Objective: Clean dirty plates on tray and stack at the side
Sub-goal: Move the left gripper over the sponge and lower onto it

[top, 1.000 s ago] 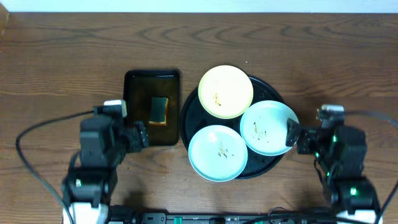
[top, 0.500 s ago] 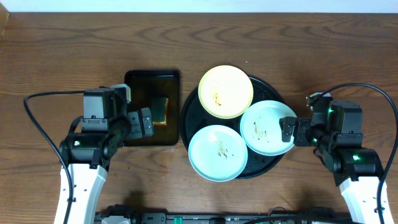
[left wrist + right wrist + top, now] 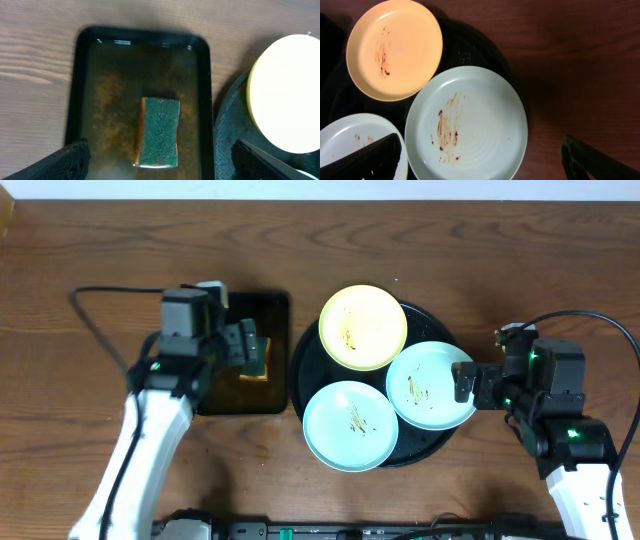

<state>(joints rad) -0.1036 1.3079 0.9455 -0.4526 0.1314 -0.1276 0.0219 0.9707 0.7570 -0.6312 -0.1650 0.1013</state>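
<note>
The left gripper [image 3: 248,348] hovers over the rectangular tray [image 3: 90,100], its fingers spread wide to either side of the sponge [image 3: 159,131] lying in it. The right gripper [image 3: 480,160] hangs just as open above a mint plate [image 3: 431,385]. That plate, a second mint plate [image 3: 350,425] and the yellow plate [image 3: 363,327], all smeared brown, sit on the round black tray [image 3: 303,365].

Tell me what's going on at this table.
Nothing is cleaned yet. The yellow plate, right mint plate and front mint plate lie smeared on the round tray. The left gripper hovers open over the sponge in the small tray; the right gripper is open at the right mint plate's edge. Neither holds anything.
</note>
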